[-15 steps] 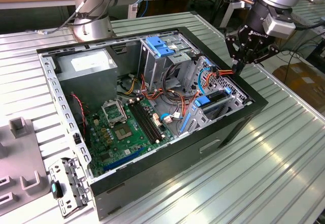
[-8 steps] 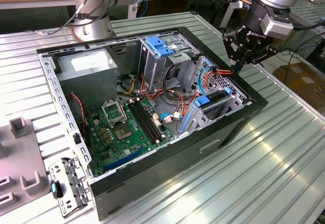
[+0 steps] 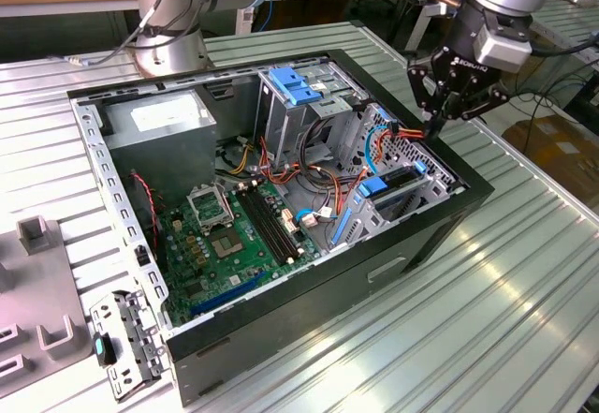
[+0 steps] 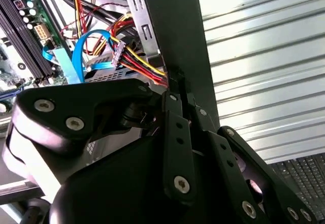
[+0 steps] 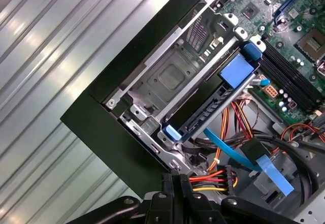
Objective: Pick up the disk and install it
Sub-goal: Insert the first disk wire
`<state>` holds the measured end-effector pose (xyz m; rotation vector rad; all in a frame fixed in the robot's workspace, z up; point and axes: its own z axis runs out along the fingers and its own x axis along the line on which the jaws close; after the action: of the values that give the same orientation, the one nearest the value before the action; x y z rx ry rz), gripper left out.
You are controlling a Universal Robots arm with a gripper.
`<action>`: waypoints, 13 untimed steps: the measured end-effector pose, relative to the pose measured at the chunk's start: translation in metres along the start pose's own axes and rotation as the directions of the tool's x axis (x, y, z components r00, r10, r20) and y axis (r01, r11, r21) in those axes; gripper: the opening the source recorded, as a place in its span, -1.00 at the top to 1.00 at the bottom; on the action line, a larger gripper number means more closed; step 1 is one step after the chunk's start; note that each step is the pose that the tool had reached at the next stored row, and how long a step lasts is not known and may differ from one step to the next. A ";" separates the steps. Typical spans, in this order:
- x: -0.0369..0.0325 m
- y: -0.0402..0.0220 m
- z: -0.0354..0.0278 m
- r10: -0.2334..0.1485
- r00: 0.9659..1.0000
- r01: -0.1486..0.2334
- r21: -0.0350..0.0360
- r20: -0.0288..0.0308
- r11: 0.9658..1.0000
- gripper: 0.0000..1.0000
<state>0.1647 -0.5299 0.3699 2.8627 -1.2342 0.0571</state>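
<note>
Exterior view shows one black tool (image 3: 437, 125), pinched shut on red and yellow wires, above one open black computer case (image 3: 281, 198) where one blue-edged silver disk (image 3: 398, 181) sits.

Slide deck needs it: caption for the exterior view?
Robot gripper poised at the open computer case's drive-bay corner, above bundled cables.
</note>
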 end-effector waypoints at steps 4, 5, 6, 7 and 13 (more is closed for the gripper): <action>-0.0025 0.0027 0.0000 0.020 1.000 -0.020 -0.001 0.000 1.000 0.67; -0.0026 0.0028 -0.0001 0.033 0.999 -0.033 -0.001 0.000 0.999 0.67; -0.0027 0.0028 -0.0001 0.044 0.999 -0.044 -0.002 0.000 0.999 0.67; -0.0028 0.0030 -0.0001 0.066 0.998 -0.066 -0.003 0.000 0.998 0.67; -0.0045 0.0046 -0.0002 0.159 0.987 -0.159 -0.007 0.001 0.987 0.67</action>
<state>0.1583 -0.5298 0.3699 2.7524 -1.4578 0.0540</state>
